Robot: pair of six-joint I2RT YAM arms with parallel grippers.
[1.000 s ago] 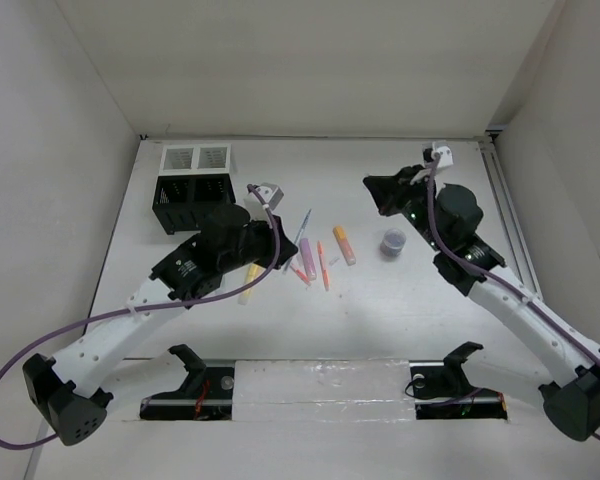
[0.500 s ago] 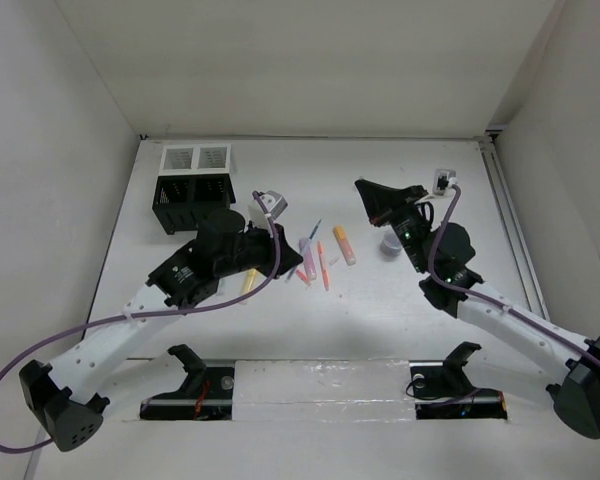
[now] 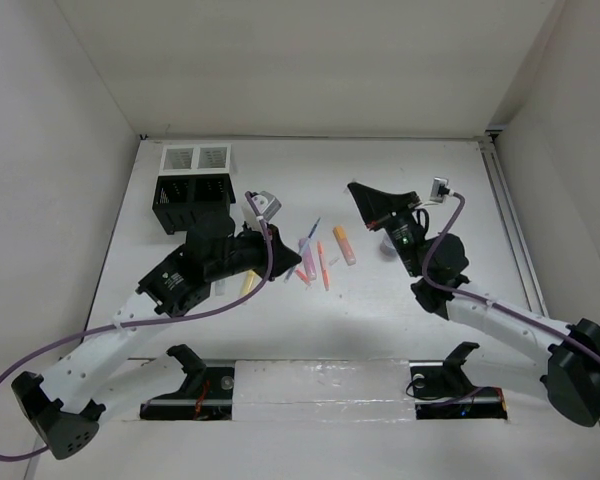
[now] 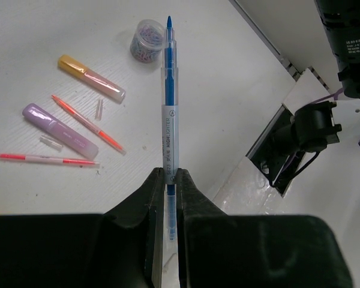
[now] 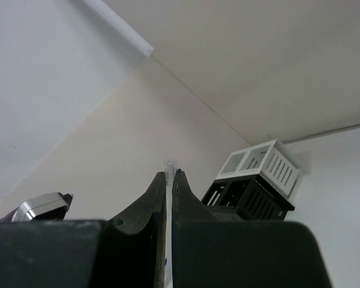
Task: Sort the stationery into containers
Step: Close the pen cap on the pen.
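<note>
Gripping the blue pen: the left pincer (image 4: 167, 174) is clamping the blue pen (image 4: 170, 120) around its middle. Barrel and tip are jutting forward, probably so the clear cap in the right pincer can be put on the tip.
Blue pen, place: it is hanging clear of the desk (image 3: 380, 300), above the loose pile and well apart from both organisers.
Loose pile: an orange marker (image 4: 90, 70), a purple marker (image 4: 60, 131), a thin orange pen (image 4: 87, 123) and a thin red pen (image 4: 42, 158) are lying flat and close together beneath it. A pot of paper clips (image 4: 148, 41) is sitting beyond them, and a yellow marker (image 3: 248, 283) is lying nearer the left arm.
Right pincer: the right pincer (image 5: 168, 175) is pinching a thin clear cap (image 5: 169, 163), whose open end is poking just past the tips. The pincer is pointing up and toward the organisers, likely to bring the cap to the pen.
Organisers: the white organiser (image 3: 196, 158) is standing just behind the black organiser (image 3: 193, 203) at the far left, openings up, so items can be lowered in from above.
Progress: sorting is looking barely begun, since most pieces are lying outside. The compartments' insides are not showing.
</note>
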